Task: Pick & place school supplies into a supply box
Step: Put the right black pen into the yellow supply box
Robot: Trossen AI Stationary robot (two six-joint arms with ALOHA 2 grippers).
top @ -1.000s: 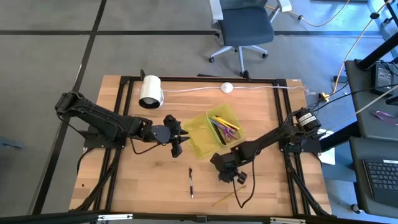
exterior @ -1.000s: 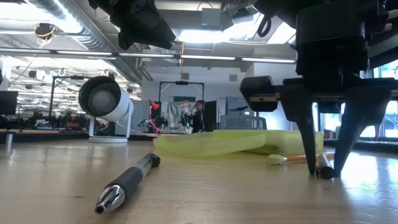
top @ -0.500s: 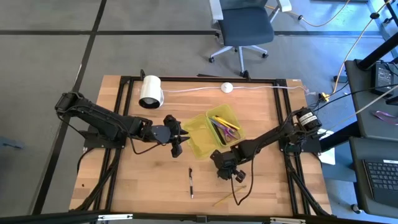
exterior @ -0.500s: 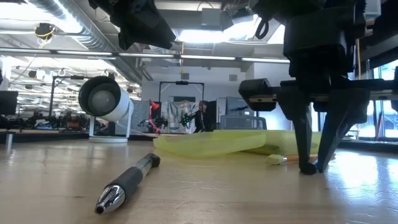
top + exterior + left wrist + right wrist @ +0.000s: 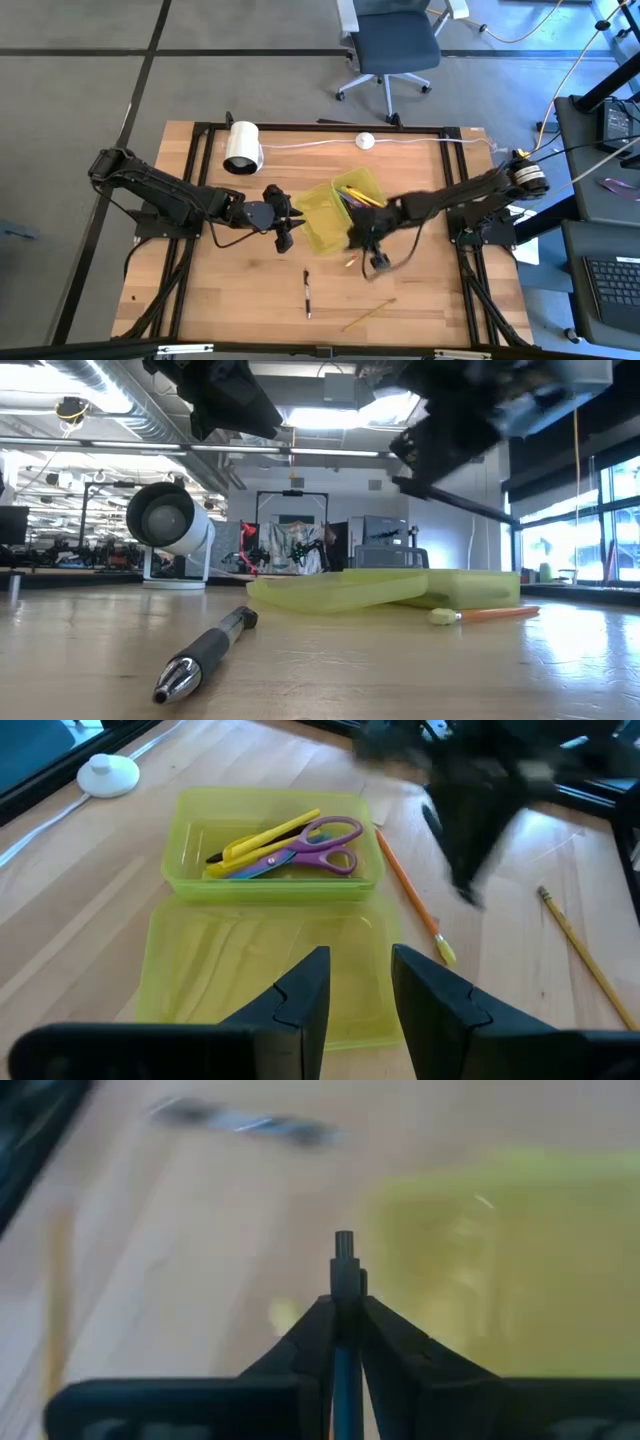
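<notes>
The right claw (image 5: pixel 345 1305) is pinched tight on a thin dark pen (image 5: pixel 344 1270), whose tip sticks out past the two fingers; the fingers meet on its shaft with no gap showing. In the high view this right claw (image 5: pixel 372 243) hangs at the near right edge of the supply box (image 5: pixel 322 232), lifted off the wooden surface (image 5: pixel 230 300), with the arm blurred.

The left claw (image 5: pixel 358 1000) is narrowly open with nothing between its fingers, pointing at the yellow-green supply box (image 5: pixel 185 870); from above, the left claw (image 5: pixel 287 226) sits just beside the box's left edge. The box lies open in two halves. The far half holds the purple-handled scissors (image 5: pixel 305 848) and a yellow pencil (image 5: pixel 262 836) lying together; the near half, closest to the left claw, looks bare.

An orange pencil (image 5: pixel 408 895) lies on the surface just beside the box's right side, with a pale tip. Another yellow pencil (image 5: pixel 367 314) rests well apart, near the front of the surface. A black pen (image 5: pixel 307 293) with a silver tip lies alone at the front centre; the low view shows it close up (image 5: pixel 205 652).

At the far side stand a white lamp (image 5: pixel 242 147) and a small white puck (image 5: pixel 365 141) on a cable
</notes>
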